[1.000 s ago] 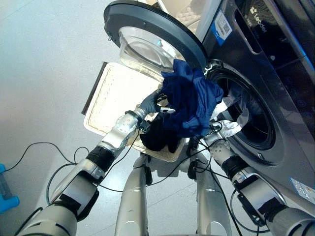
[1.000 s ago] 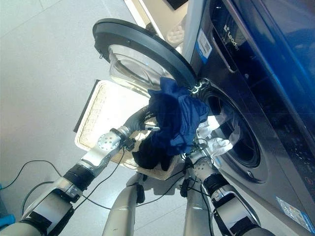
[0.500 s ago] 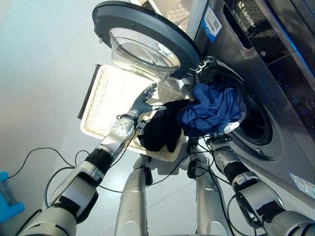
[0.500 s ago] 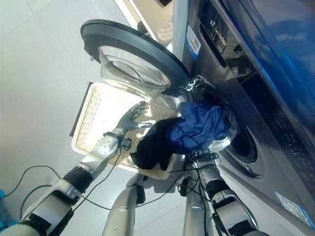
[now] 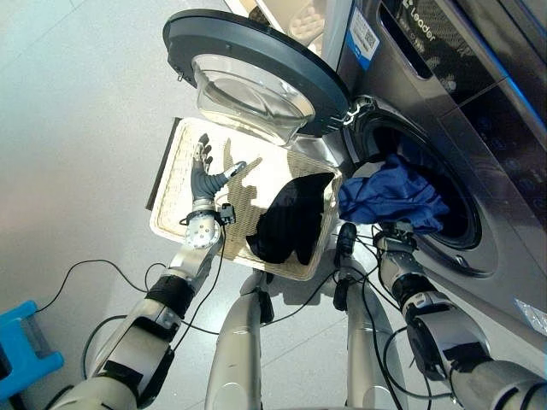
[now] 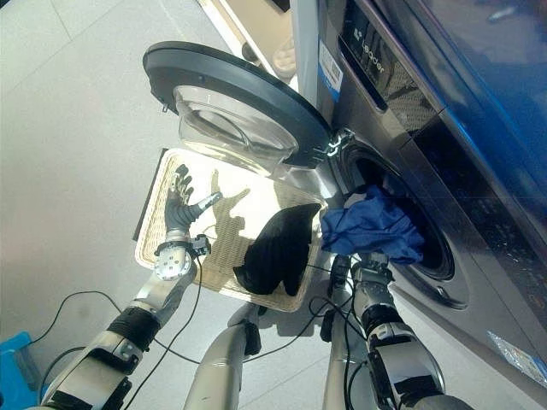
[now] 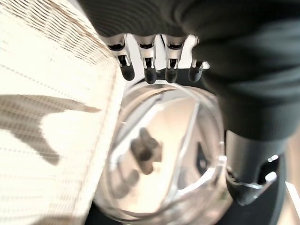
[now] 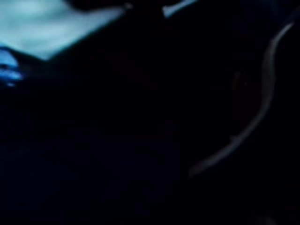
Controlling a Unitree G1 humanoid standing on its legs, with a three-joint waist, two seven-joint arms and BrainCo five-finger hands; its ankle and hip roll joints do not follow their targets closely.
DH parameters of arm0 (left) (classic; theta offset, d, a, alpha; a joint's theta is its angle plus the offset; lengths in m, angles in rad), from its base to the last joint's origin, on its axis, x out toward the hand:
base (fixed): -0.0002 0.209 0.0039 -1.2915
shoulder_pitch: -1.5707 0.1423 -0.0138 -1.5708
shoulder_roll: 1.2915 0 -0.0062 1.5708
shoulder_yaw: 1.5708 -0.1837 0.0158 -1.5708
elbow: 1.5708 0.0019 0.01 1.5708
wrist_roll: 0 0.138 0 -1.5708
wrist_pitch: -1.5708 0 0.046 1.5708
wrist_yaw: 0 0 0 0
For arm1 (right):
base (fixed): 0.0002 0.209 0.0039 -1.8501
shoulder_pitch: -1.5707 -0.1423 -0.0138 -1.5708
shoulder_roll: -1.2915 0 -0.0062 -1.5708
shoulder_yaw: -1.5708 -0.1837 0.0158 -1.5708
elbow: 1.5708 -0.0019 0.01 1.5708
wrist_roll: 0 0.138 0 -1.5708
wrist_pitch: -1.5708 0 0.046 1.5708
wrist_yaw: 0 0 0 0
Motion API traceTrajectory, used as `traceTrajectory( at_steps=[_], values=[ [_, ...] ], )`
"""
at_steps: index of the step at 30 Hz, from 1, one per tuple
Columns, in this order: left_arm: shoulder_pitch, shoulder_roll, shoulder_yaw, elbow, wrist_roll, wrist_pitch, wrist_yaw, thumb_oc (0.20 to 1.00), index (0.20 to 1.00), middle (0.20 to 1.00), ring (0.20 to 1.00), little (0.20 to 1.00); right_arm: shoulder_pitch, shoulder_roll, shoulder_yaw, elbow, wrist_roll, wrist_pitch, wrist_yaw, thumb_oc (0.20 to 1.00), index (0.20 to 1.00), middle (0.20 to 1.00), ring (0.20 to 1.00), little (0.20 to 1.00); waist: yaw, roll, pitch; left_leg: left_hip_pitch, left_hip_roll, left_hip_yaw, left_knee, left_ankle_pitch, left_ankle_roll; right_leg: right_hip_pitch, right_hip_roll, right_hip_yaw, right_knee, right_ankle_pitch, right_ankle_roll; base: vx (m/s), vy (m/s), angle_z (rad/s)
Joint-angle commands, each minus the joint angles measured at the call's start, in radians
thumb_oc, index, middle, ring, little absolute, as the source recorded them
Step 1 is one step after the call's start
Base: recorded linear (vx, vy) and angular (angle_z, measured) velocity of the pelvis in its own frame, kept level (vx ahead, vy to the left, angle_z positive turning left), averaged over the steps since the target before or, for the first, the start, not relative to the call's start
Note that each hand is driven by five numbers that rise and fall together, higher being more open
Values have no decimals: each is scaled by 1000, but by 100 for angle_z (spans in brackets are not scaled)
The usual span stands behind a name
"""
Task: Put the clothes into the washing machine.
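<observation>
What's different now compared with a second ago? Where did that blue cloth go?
The blue garment, held up by the right hand in front of the door a second ago, now hangs in the washing machine's opening, above the right arm. The left hand has drawn back over the wicker basket, fingers spread. The black garment stays in the basket, and the door stays open.

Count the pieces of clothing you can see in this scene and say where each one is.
2: a blue garment hanging out of the washing machine opening, and a black garment in the basket. More may be hidden inside the drum.
</observation>
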Motion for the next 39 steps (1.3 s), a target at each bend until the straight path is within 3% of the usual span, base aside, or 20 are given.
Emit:
traceTrajectory(
  at_steps=[1,4,5,7,8,11,13,21,25,26,29,30,31,37,39],
  values=[
    [-14,-26,17,-78,-15,-73,8,1000,1000,1000,1000,1000,-20,-50,-29,-41,15,-68,-35,200,200,200,200,200,25,66,-24,-76,-86,13,72,-65,-18,-11,5,-74,112,-112,87,0,-22,4],
    [-10,-20,12,-90,-20,-77,2,1000,1000,1000,1000,1000,-32,-63,-43,-38,15,-76,-56,200,200,200,200,200,28,66,-24,-80,-87,11,76,-67,-17,-14,3,-77,114,-111,86,-3,-43,4],
    [-3,0,-11,-133,-48,-84,-35,1000,1000,1000,1000,1000,-92,-128,-93,-3,15,-122,-152,200,200,200,200,200,43,69,-24,-94,-91,1,87,-74,-14,-24,-6,-87,123,-106,88,-9,-87,5],
    [-3,0,-11,-133,-48,-84,-35,1000,1000,1000,1000,1000,-92,-128,-93,-3,15,-122,-152,200,200,200,200,200,43,69,-24,-94,-91,1,87,-74,-14,-24,-6,-87,123,-106,88,-2,-80,7],
    [3,22,-29,-180,-63,-69,-54,1000,1000,1000,1000,1000,-124,-186,-100,25,15,-154,-206,200,200,200,200,200,54,66,-24,-101,-93,-8,94,-79,-11,-28,-11,-95,129,-101,90,4,-74,9],
    [3,22,-29,-180,-63,-69,-54,1000,1000,1000,1000,1000,-124,-186,-100,25,15,-154,-206,200,200,200,200,200,54,66,-24,-101,-93,-8,94,-79,-11,-28,-11,-95,129,-101,90,6,-40,12],
    [21,72,-37,-264,-84,-50,-76,1000,1000,1000,1000,1000,-160,-296,-122,51,15,-210,-283,200,200,200,200,200,68,62,-24,-110,-93,-18,104,-89,-4,-37,-20,-106,146,-101,95,22,-125,30],
    [49,115,-33,-315,-105,-30,-85,1000,1000,1000,1000,1000,-159,-371,-132,3,15,-296,-317,200,200,200,200,200,69,50,-24,-110,-86,-21,109,-94,-2,-40,-20,-104,158,-103,97,9,-26,4],
    [63,138,-23,-333,-122,-26,-94,1000,1000,1000,1000,1000,-150,-401,-151,-55,15,-397,-322,200,200,200,200,200,63,43,-24,-103,-80,-17,104,-94,-1,-36,-18,-102,157,-102,98,10,-2,0],
    [70,138,-24,-337,-122,-22,-92,1000,1000,1000,1000,1000,-138,-393,-165,-101,15,-461,-349,200,200,200,200,200,59,41,-24,-93,-78,-16,105,-104,-3,-28,-16,-99,162,-112,102,0,0,0],
    [61,138,-23,-333,-125,-15,-92,1000,1000,1000,1000,1000,-125,-374,-192,-147,15,-527,-410,200,200,200,200,200,53,37,-24,-100,-75,-12,104,-96,-2,-35,-16,-99,160,-103,101,3,-3,-1],
    [61,136,-24,-332,-124,-15,-92,1000,1000,1000,1000,1000,-124,-371,-195,-148,15,-535,-419,316,316,316,316,316,53,37,-24,-99,-75,-11,104,-96,-2,-36,-15,-99,160,-103,101,0,0,0],
    [58,131,-29,-327,-123,-15,-95,1000,1000,1000,1000,1000,-126,-362,-199,-147,15,-546,-449,1000,1000,1000,1000,1000,51,37,-24,-98,-74,-10,104,-97,-1,-35,-15,-98,159,-102,100,0,0,0],
    [28,115,-61,-304,-65,-5,-79,1000,1000,1000,1000,1000,-136,-356,-172,-78,15,-486,-468,1000,1000,1000,1000,1000,50,40,-24,-92,-74,-2,107,-98,-1,-28,-19,-101,156,-102,99,-2,12,0],
    [10,122,-93,-274,28,30,-83,1000,1000,1000,1000,1000,-131,-362,-143,-8,15,-436,-476,1000,1000,1000,1000,1000,47,45,-24,-77,-72,-1,109,-108,-3,-15,-20,-99,160,-113,103,22,45,1]
  ],
)
